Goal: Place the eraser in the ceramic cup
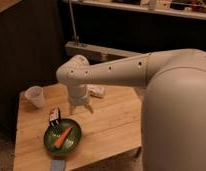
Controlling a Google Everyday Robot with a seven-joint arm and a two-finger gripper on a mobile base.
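Observation:
The eraser [54,116], a small white block with a black part and a red-orange touch, stands on the wooden table [111,120] just behind the green plate's [71,142] left rim. The ceramic cup [35,96], plain white and tapered, stands upright near the table's back left corner. My gripper [80,109] points down over the table, to the right of the eraser and right and forward of the cup. Its fingers are spread apart with nothing between them.
An orange carrot-like piece [62,137] lies on the green plate. A flat blue-grey piece [58,165] lies at the table's front edge. A longer white packet [96,91] lies behind the gripper. My arm [146,70] reaches in from the right.

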